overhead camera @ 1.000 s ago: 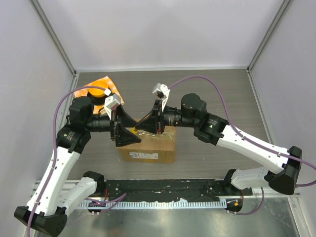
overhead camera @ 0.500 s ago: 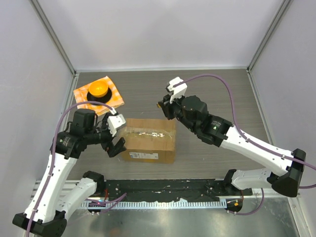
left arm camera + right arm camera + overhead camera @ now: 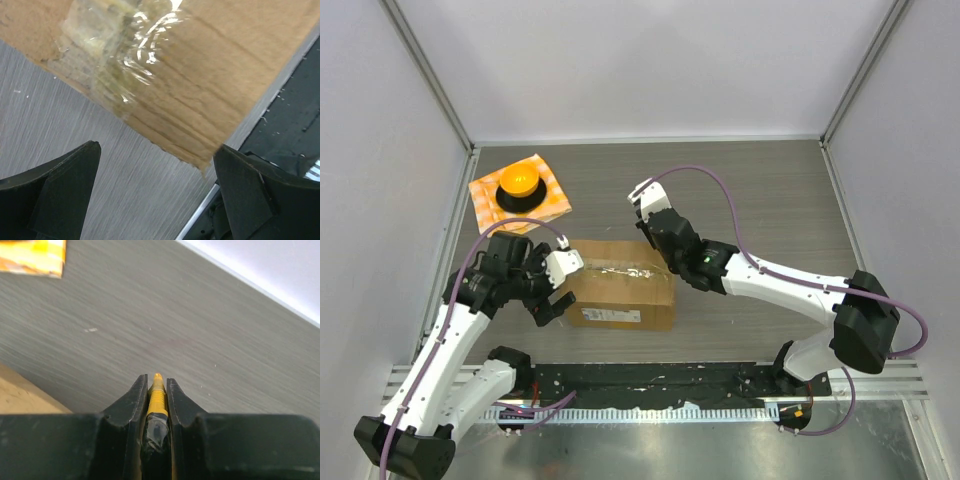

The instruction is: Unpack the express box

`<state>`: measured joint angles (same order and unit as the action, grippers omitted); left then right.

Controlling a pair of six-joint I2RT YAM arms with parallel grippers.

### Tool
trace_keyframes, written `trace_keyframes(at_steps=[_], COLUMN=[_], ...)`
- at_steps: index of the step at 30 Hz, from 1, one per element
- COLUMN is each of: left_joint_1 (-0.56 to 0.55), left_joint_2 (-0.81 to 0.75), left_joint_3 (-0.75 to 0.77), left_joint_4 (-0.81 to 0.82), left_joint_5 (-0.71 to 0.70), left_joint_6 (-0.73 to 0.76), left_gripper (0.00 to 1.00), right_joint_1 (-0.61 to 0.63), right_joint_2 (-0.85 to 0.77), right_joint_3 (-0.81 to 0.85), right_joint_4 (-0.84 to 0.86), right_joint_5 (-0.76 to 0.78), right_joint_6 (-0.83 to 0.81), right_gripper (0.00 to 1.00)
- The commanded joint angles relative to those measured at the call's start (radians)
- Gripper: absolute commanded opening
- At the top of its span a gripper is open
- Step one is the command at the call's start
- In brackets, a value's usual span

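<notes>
The express box [image 3: 620,285], brown cardboard with clear tape along its top seam and a white label on its near side, lies in the middle of the table. My left gripper [image 3: 556,287] is open at the box's left end. In the left wrist view the taped box end [image 3: 170,75] sits just ahead of the spread gripper [image 3: 156,148], which holds nothing. My right gripper [image 3: 650,222] hovers by the box's back edge, pointing away from it. It is shut on a slim yellow and black tool [image 3: 157,390], seen in the right wrist view between the fingers of the gripper [image 3: 157,382].
An orange checkered cloth [image 3: 548,200] with a round orange object [image 3: 517,183] lies at the back left, and its corner [image 3: 32,257] shows in the right wrist view. A black rail [image 3: 650,380] runs along the near table edge. Grey walls enclose three sides.
My left gripper opened wide and drew back from over the box to its left end. My right gripper left the box top and swung to its back edge, still gripping the yellow tool.
</notes>
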<state>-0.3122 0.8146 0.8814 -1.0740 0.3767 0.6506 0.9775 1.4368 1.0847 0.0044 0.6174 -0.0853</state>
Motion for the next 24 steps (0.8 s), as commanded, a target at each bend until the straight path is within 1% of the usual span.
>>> trace_keyframes(at_steps=[1,4,8,9,13,17,18,19,22,24], left_joint_1=[-0.002,-0.002,-0.002,-0.002,-0.002,-0.002,-0.001,0.007,0.077,0.105], left_joint_2=[0.004,0.034,0.112,0.124,0.185,0.238,0.248,0.25,0.28,0.308], left_joint_3=[-0.03,-0.032,0.005,0.013,0.042,0.067,0.074,0.086,0.145,0.195], left_joint_4=[0.181,0.256,0.316,0.321,0.321,0.316,0.306,0.302,0.293,0.237], left_joint_5=[-0.099,-0.147,-0.157,-0.144,-0.072,-0.029,-0.015,0.0,0.102,0.158], left_joint_6=[-0.054,-0.083,-0.134,-0.14,-0.161,-0.186,-0.178,-0.155,-0.157,-0.157], left_gripper=[1.0,1.0,0.97,0.97,0.89,0.84,0.84,0.84,0.84,0.84], right_joint_1=[-0.002,0.001,0.01,0.023,0.059,0.136,0.156,0.179,0.205,0.219], right_joint_2=[-0.004,-0.033,-0.111,-0.13,-0.212,-0.259,-0.265,-0.269,-0.285,-0.295], right_joint_3=[-0.04,-0.091,-0.179,-0.193,-0.235,-0.264,-0.263,-0.258,-0.227,-0.204], right_joint_4=[0.086,0.072,0.048,0.039,0.002,-0.044,-0.067,-0.084,-0.136,-0.165], right_joint_5=[0.033,0.01,0.001,-0.002,0.012,0.063,0.099,0.117,0.153,0.186], right_joint_6=[0.005,0.059,0.137,0.153,0.226,0.297,0.314,0.32,0.341,0.346], right_gripper=[0.01,0.01,0.01,0.01,0.01,0.01,0.01,0.01,0.01,0.01])
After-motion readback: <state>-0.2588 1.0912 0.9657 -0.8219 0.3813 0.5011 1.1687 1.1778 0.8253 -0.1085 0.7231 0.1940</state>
